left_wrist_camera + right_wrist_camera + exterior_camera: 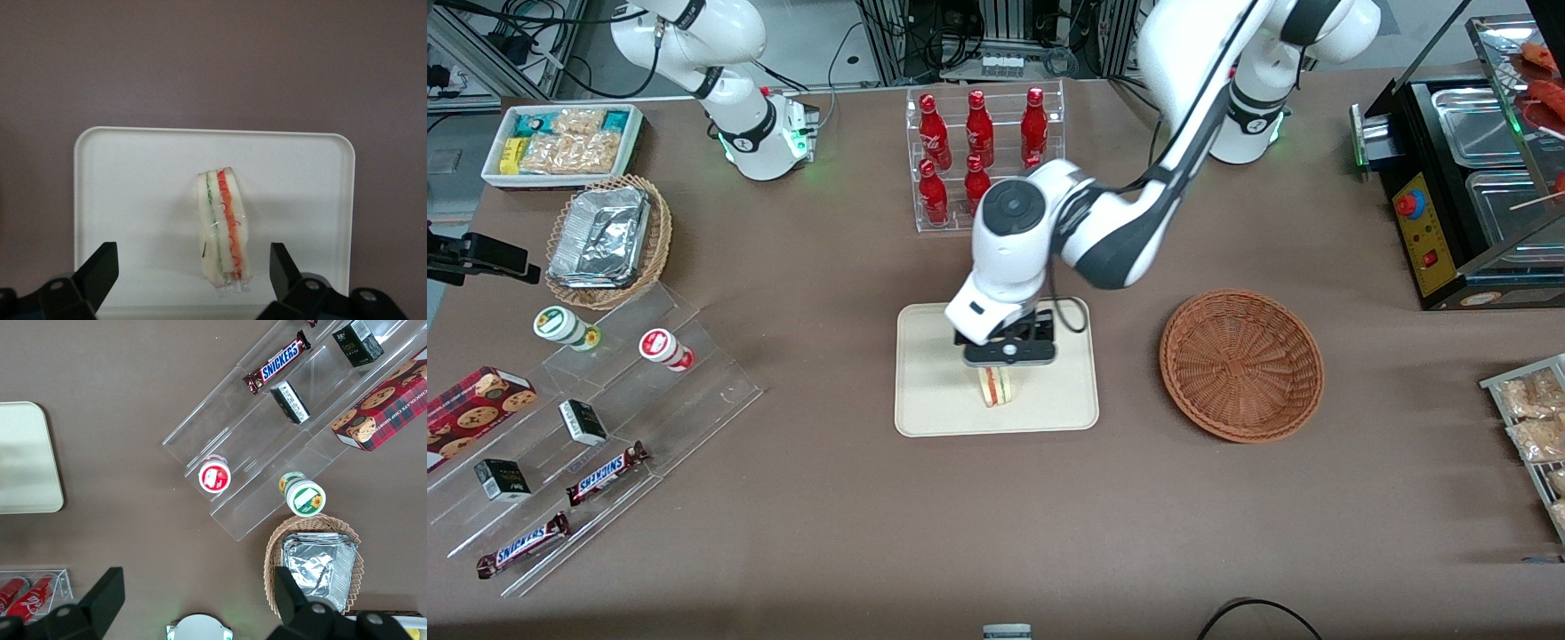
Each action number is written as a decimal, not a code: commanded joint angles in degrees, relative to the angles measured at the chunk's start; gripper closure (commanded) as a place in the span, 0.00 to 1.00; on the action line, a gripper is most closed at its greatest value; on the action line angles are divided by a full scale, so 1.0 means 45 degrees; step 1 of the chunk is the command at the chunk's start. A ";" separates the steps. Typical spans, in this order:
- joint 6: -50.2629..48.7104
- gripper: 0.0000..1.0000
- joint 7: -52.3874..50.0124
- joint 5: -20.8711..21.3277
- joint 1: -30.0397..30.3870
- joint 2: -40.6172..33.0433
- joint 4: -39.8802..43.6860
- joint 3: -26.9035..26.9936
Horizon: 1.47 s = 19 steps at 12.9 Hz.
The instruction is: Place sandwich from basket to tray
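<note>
The sandwich (996, 387) (223, 227), a wrapped white wedge with red and green filling lines, stands on edge on the cream tray (934, 400) (133, 187) (27, 453). My gripper (1009, 360) (192, 260) hangs well above it, open. One dark fingertip sits on each side of the sandwich, and neither touches it. The reddish-brown wicker basket (1240, 364) rests on the table beside the tray, toward the working arm's end, with nothing in it.
A clear rack of red bottles (983, 147) stands farther from the front camera than the tray. Toward the parked arm's end are a tan basket of foil containers (609, 240), a snack bin (560, 142) and an acrylic stepped shelf (596, 418). A black appliance (1458, 196) stands at the working arm's end.
</note>
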 commanded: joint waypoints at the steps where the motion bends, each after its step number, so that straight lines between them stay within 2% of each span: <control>1: -0.1482 0.00 -0.0596 0.0003 0.0509 -0.1446 -0.0319 0.0054; 5: -0.4099 0.00 -0.0425 0.0101 0.1951 -0.3223 -0.0338 0.0035; 11: -0.6271 0.00 0.3359 -0.0016 0.4550 -0.5022 -0.0474 0.0035; 14: -0.7112 0.00 0.5664 -0.0562 0.5801 -0.5511 -0.0475 0.0035; 19: -0.7659 0.00 0.7460 -0.0543 0.7245 -0.6175 -0.0766 0.0054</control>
